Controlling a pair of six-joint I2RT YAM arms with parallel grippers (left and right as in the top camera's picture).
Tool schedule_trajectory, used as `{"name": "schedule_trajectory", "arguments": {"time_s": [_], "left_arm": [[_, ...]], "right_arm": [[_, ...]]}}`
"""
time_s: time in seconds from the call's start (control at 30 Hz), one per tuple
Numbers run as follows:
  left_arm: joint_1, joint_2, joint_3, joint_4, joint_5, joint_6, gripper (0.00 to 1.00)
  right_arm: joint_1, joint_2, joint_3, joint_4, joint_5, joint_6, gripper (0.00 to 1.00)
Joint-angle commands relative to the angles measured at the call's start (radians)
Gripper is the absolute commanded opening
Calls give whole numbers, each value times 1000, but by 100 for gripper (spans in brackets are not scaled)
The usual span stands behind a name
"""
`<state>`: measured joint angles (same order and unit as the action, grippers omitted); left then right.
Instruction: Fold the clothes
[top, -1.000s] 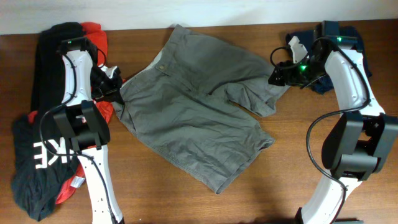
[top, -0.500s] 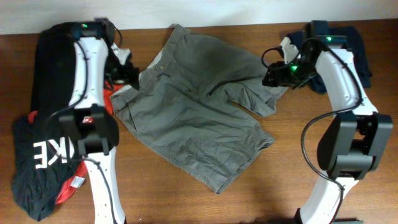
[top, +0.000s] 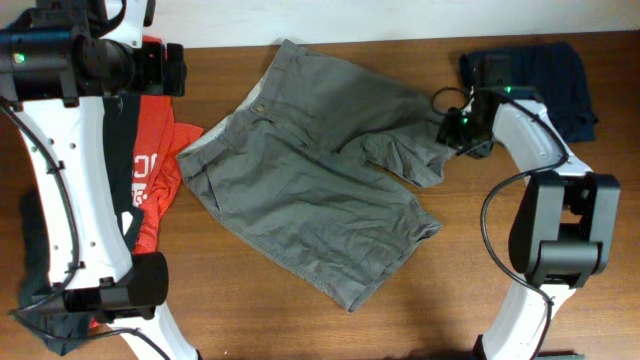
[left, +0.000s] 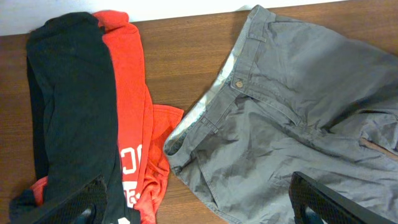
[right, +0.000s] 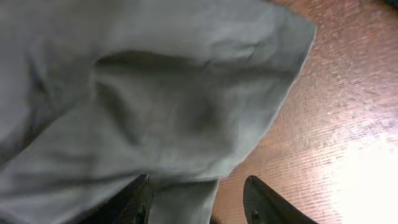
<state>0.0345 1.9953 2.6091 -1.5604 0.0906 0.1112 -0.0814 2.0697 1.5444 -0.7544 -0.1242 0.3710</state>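
The grey-olive shorts (top: 310, 190) lie spread flat and wrinkled on the wooden table, waistband at the left, legs pointing right and to the front. My left gripper (top: 172, 68) is open and raised high over the table's back left. Its wrist view looks down on the waistband and button (left: 238, 81), and its fingers (left: 81, 200) stand wide apart with nothing between them. My right gripper (top: 455, 135) is low at the hem of the back leg. There the jaws (right: 199, 202) are partly open around the hem edge of the shorts (right: 155, 93), with a gap beside the right finger (right: 267, 202).
A red shirt (left: 130, 93) and a black garment (left: 68, 106) lie piled at the left, just touching the waistband corner. A dark navy garment (top: 550, 75) lies at the back right behind my right arm. Bare wood (top: 300, 320) shows along the front.
My left gripper let go of the waistband, opened wide and rose up to the back left. My right gripper dropped onto the leg hem and its jaws have narrowed.
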Motion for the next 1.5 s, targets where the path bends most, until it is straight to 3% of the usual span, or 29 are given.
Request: {"name": "schedule_trajectory", "arguments": {"time_s": [0.0,0.47,0.57,0.63,0.73,0.97,1.13,1.33,1.4,1.47], "left_arm": [[-2,3,-7,3,-9,6,93],[-2,3,-7,3,-9,6,93],[-2,3,-7,3,-9,6,93],[-2,3,-8,4,-9,6,93],[-2,3,-8,3,-9,6,93],[-15,3,-28,8,-9,6,93],[-15,5,-58,39,-9,6,93],[-15,6,-89,50,-9,6,93],[-15,8,-90,50,-9,6,93],[-15,8,-90,56,-9,6,93]], "right_arm": [[-33,3,-54,54,26,56,52],[-69,32,-154,360,-6,45,49],[-69,32,-154,420,-34,30,34],[-69,32,-154,459,-34,27,15],[-69,32,-154,491,-33,27,6],[-71,32,-154,545,-25,26,4],[-71,29,-116,795,-149,-119,4],[-78,29,177,606,-148,-158,4],[-78,29,223,515,-94,-154,6],[-78,29,237,426,-55,-154,60]]}}
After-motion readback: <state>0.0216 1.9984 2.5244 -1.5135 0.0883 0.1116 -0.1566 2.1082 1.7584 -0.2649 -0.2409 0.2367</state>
